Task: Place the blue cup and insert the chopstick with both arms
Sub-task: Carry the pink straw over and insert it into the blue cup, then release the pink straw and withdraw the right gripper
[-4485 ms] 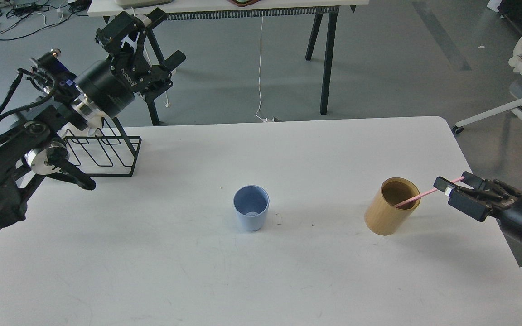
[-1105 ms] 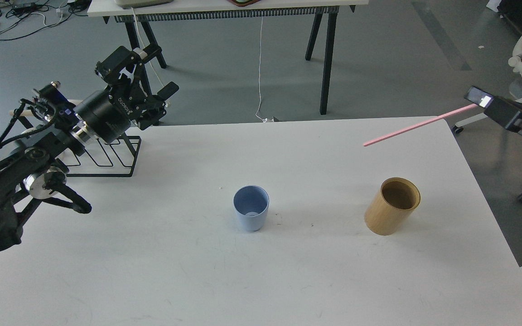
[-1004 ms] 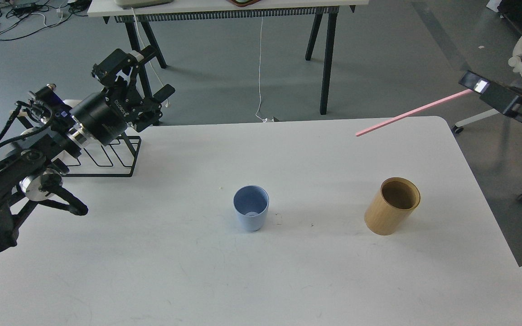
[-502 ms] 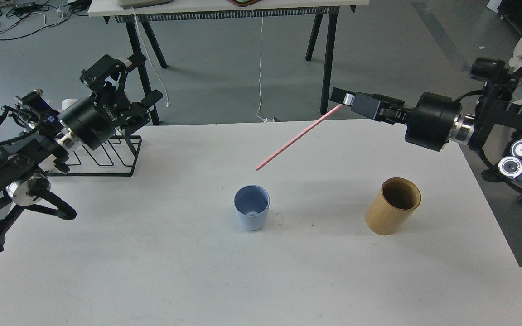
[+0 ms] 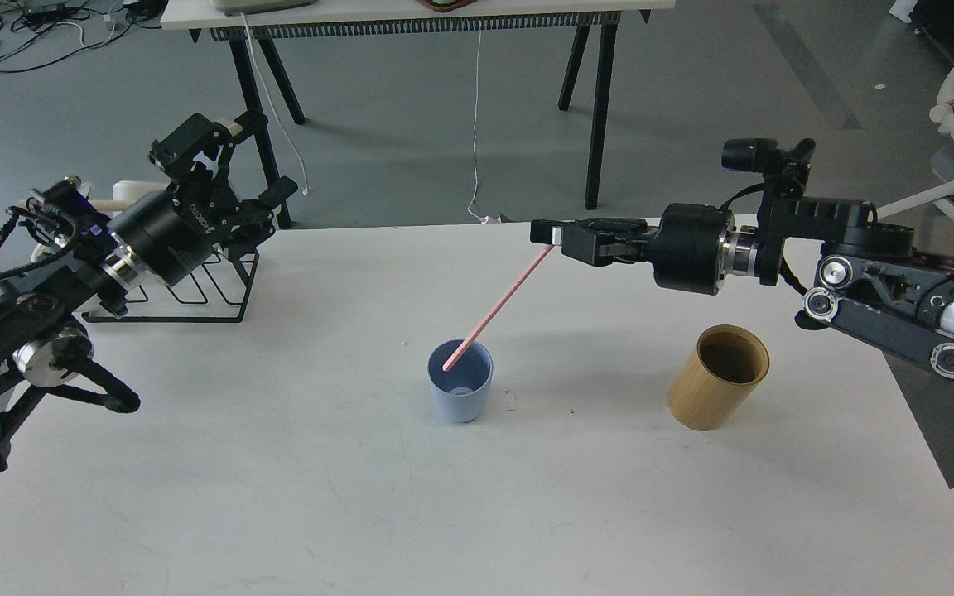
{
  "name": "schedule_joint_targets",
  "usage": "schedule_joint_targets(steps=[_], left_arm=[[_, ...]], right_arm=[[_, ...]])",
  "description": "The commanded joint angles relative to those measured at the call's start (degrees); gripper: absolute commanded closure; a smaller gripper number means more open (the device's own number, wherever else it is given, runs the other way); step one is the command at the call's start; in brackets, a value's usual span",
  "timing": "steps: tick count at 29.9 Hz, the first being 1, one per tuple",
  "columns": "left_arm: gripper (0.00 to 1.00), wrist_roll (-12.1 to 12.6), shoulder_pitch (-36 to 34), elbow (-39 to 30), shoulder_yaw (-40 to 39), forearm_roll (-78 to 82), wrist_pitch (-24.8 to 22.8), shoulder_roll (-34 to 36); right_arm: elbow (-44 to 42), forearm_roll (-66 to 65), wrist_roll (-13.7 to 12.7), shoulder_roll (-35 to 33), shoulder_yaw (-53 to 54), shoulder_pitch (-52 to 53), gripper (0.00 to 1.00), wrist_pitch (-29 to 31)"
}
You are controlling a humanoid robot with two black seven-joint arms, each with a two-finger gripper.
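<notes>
Your right gripper point(image 5: 545, 235) is pinching the top end of the chopstick point(image 5: 498, 308), which is slanting down and to the left, its lower tip lying within the mouth of the cup point(image 5: 460, 391). The cup is standing upright near the middle of the table point(image 5: 278, 497), well apart from the wooden holder point(image 5: 717, 377). Your left gripper point(image 5: 224, 165) is hanging with fingers spread and holding nothing, above the wire rack point(image 5: 195, 290).
</notes>
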Motion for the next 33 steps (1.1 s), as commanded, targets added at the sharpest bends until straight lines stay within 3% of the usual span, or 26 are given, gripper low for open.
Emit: schedule_joint_targets(steps=[1,10,27,33], left_arm=[[0.01,0.00,0.01,-0.01,-0.34,0.01,0.00,-0.08],[0.01,0.00,0.10,-0.01,-0.87,0.01,0.00,-0.26],[0.01,0.00,0.80,0.43,-0.87,0.01,0.00,-0.35],[0.01,0.00,0.80,0.43,-0.87,0.01,0.00,-0.35]], right_arm=[[-0.64,-0.43,0.00,0.58,-0.37,0.13,1.00,0.04],[-2.66,-3.16,0.00,1.99,-0.99,0.04,0.99,-0.05],[-2.93,-3.07,0.00,5.50,-1.43,0.13,0.78,-0.05],[-2.75,-2.10,0.00,6.65,-1.25,0.22,0.30,-0.66]])
